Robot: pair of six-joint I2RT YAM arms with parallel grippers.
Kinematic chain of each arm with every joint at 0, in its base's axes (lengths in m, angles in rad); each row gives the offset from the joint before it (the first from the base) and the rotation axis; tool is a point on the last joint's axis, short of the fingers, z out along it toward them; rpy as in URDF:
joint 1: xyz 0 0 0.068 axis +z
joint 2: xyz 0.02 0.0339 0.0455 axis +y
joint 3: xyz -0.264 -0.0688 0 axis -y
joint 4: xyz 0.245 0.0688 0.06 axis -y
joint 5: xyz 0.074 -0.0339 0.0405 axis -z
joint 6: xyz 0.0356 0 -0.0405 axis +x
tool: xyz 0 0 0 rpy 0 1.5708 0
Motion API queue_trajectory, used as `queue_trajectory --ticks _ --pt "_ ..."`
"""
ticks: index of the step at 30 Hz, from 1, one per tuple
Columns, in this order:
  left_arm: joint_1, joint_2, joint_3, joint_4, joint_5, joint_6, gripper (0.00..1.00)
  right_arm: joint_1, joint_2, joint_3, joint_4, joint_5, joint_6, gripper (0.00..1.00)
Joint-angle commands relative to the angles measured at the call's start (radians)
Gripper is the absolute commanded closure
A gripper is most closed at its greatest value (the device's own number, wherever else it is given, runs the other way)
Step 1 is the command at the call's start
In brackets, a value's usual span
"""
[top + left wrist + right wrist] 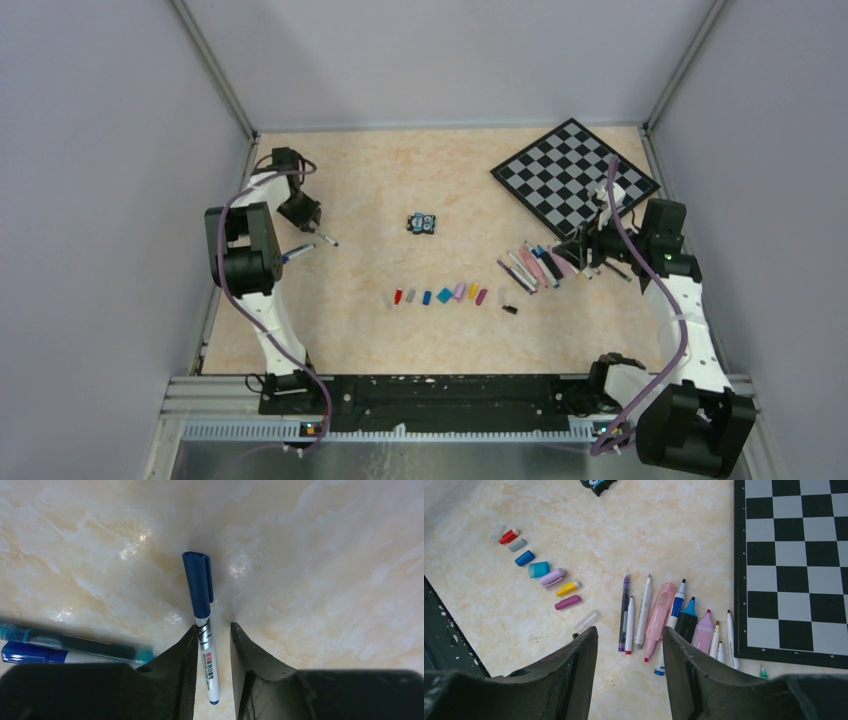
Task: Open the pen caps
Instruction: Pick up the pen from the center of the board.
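My left gripper (213,626) is open low over the table at the far left (308,224). A white pen with a blue cap (202,610) lies between its fingers, touching the left one, with a gap to the right one. Its cap is on. Two more capped pens, teal and blue (75,645), lie to the left. My right gripper (629,630) is open and empty, hovering near a row of several uncapped pens and markers (660,615) beside the chessboard (540,265). Several loose caps (539,569) lie in a line (440,296): red, grey, blue, teal, lilac, yellow, magenta, clear.
A chessboard (575,175) lies at the back right, and its edge shows in the right wrist view (794,570). A small black-blue toy block (423,222) sits mid-table. A black cap (509,310) lies apart from the row. Grey walls enclose the table.
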Motion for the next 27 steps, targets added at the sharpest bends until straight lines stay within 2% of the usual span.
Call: queue_trajectory --ticks 1,12,20,21,27 --pt "-0.039 0.035 0.001 -0.078 -0.034 0.019 0.67 -0.004 -0.029 0.032 0.022 -0.004 0.0 0.51" --pt "-0.069 0.087 0.031 -0.131 -0.081 0.062 0.73 -0.004 -0.043 0.036 0.019 -0.001 0.0 0.51" --pt "-0.071 0.105 0.07 -0.135 -0.041 0.146 0.88 -0.004 -0.047 0.036 0.018 0.001 0.0 0.51" --pt "-0.071 0.102 0.073 -0.128 -0.034 0.156 0.92 -0.005 -0.046 0.035 0.017 0.002 -0.001 0.51" --pt "-0.071 0.024 0.06 -0.055 0.022 0.2 1.0 -0.005 -0.042 0.032 0.011 -0.014 -0.013 0.5"
